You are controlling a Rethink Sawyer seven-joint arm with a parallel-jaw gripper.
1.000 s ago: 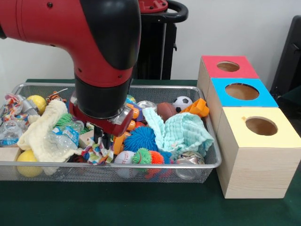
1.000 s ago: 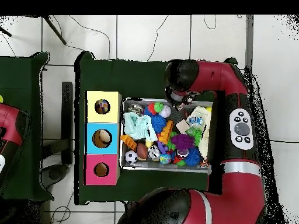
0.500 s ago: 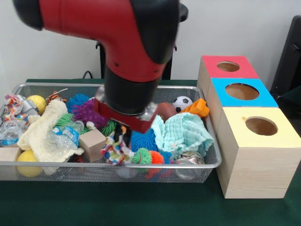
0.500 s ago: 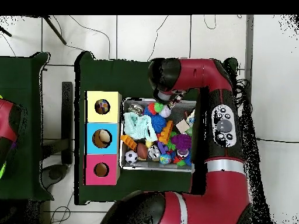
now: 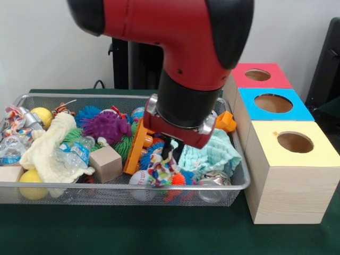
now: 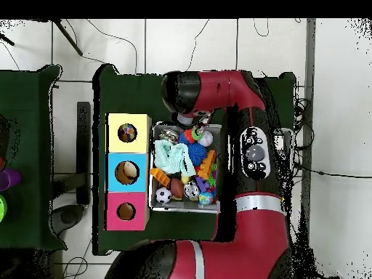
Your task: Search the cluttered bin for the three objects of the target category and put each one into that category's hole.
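- The arm [image 5: 175, 42] is cut off by the top edge in the front view.
- The gripper [image 5: 169, 154] is visible above the rag toy [image 5: 161, 171]; its fingers can be made out.
- In the overhead view, the right part of the bin [image 6: 154, 203] is covered by the arm.
- The contents of the box [image 5: 289, 175] holes cannot be identified.

A green table [image 5: 159, 234] carries a mesh bin [image 5: 234, 183] and three wooden boxes [image 5: 289, 180].
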